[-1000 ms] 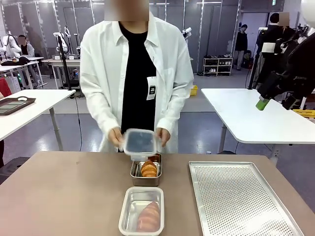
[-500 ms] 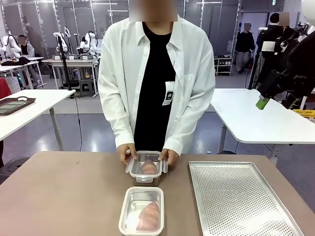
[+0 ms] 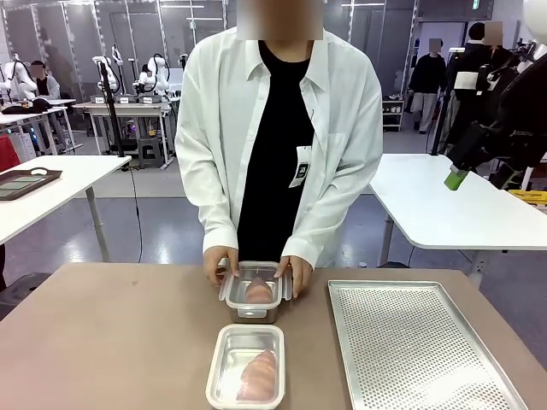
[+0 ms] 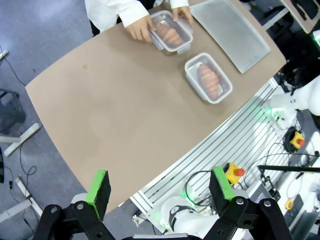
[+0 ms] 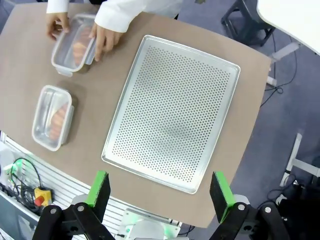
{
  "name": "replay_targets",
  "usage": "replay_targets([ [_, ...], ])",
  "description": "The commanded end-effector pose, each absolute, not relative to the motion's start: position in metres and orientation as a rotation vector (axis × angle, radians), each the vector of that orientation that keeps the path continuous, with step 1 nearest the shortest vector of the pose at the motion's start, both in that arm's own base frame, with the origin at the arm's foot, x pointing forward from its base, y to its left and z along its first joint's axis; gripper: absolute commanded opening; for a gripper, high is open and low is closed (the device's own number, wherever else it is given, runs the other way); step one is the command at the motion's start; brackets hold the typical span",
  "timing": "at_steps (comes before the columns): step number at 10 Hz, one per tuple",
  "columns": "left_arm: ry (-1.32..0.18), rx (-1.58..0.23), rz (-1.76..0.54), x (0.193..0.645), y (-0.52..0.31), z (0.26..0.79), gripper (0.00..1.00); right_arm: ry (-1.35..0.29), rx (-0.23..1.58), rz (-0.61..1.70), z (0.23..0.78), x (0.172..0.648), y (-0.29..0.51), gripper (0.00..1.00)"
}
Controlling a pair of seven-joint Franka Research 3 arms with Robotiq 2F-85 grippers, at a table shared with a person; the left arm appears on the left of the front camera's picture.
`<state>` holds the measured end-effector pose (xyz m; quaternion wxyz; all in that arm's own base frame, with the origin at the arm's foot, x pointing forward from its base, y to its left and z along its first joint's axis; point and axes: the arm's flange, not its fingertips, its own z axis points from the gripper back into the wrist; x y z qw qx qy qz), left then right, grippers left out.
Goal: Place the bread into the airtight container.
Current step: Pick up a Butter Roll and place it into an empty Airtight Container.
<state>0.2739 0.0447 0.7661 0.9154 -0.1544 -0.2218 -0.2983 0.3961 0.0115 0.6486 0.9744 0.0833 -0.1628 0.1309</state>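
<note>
A bread (image 3: pixel 257 290) lies in the far steel airtight container (image 3: pixel 255 305), which has a clear lid on it. The person's hands (image 3: pixel 220 266) hold that lid at both ends. A second bread (image 3: pixel 259 376) rests in the near container (image 3: pixel 246 369) under a clear cover. High above the table's left end, my left gripper (image 4: pixel 159 185) stands open, with both containers (image 4: pixel 171 34) (image 4: pixel 208 77) far below it. My right gripper (image 5: pixel 160 189) is open too and hangs high over the tray, with the containers (image 5: pixel 75 44) (image 5: pixel 52 117) at the view's left. Neither gripper holds anything.
A perforated metal tray (image 3: pixel 419 350) (image 5: pixel 172 112) (image 4: pixel 227 32) lies bare on the right half of the brown table (image 3: pixel 111 342). My right arm (image 3: pixel 504 120) is raised at the upper right of the front view. White tables stand behind the person.
The person has lowered the clear lid onto the far container, stepped closer, and now holds it at both ends. Neither arm has moved.
</note>
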Motion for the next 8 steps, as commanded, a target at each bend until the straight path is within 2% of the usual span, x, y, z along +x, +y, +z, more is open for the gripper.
replay_targets([
  [1,-0.456,-0.316,-0.639,0.2731,0.0453,0.7664,1.00,-0.320,0.169,0.265,0.6505,0.3978,0.0109,1.00],
  [8,-0.456,-0.316,-0.639,0.2731,0.0453,0.7664,1.00,-0.320,0.169,0.265,0.6505,0.3978,0.0109,1.00],
])
